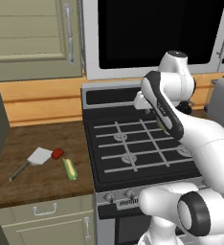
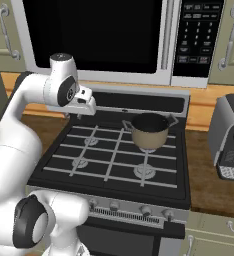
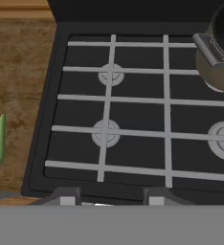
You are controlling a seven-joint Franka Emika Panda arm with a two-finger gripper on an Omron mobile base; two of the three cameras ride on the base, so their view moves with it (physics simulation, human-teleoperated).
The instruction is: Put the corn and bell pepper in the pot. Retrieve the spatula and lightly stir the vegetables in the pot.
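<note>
Slim yellow-green corn cob (image 1: pixel 70 168) on wooden counter (image 1: pixel 37 182), left of stove: light, stiff, rolls; pinch mid-length across. Gripper (image 3: pixel 111 200) spread, empty.

My arm (image 2: pixel 19 135) rose from the base, bent at the elbow and reached forward, with the wrist (image 2: pixel 64 87) turned down. My fingers (image 3: pixel 66 196) stood apart at a middling gap, their tips level, with nothing between them.

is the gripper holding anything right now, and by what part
Nothing is held. The gripper hangs over the stove with a bare gap between its fingertips; the corn lies on the counter.
</note>
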